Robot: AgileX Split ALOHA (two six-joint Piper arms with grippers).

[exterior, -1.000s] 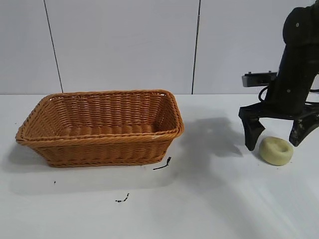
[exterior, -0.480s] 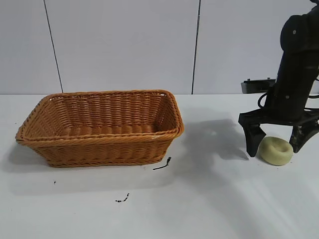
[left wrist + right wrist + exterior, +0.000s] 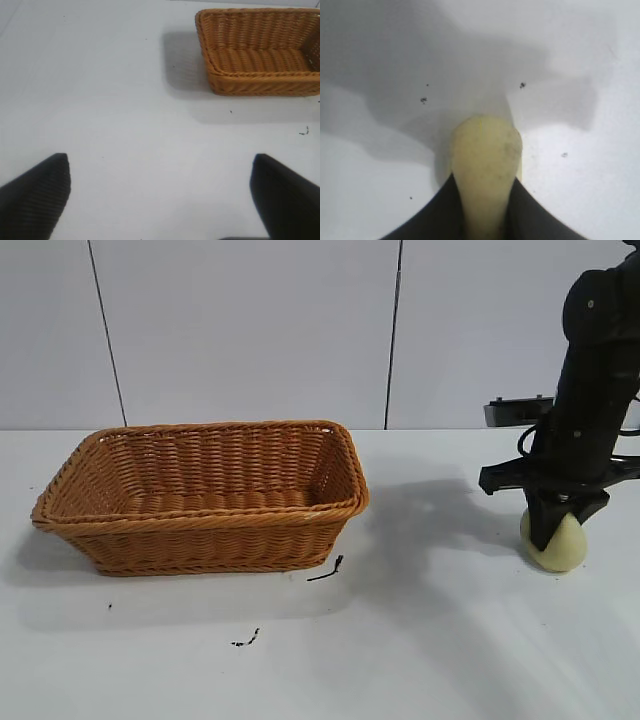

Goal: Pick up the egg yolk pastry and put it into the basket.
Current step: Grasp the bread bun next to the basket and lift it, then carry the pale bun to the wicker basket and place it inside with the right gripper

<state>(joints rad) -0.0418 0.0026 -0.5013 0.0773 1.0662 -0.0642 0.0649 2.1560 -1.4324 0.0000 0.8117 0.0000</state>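
Basket point(image 3: 200, 495) sits at the left of the table point(image 3: 420, 640), open side up, nothing visible inside it. A few dark specks point(image 3: 245, 640) lie on the table in front of it, and a short dark strand point(image 3: 326, 569) lies near its right front corner.

Left gripper point(image 3: 160, 195) is out of the exterior view; its wrist view shows the two fingertips set wide apart over bare table with nothing between them, the basket well off from it. Parked, by the look of it.

Right gripper point(image 3: 553, 530) is down at the right side of the table, well apart from the basket. Jaws are closed narrow on the egg yolk pastry point(image 3: 556, 545); the right wrist view shows the pastry point(image 3: 485, 165) pinched edge-on between the two dark fingers point(image 3: 440, 210), squeezed to a tall oval (soft, deforms under the grip). Its lower edge appears at or just touching the table surface; cannot tell whether it has cleared it.

Step in hand, as I judge it: grasp made, lift not yet evident.

Next move calls for a straight lift high enough to clear the braided rim, then a traverse leftward over the basket interior before opening. Grip should stay light, since the pastry is already squashed.
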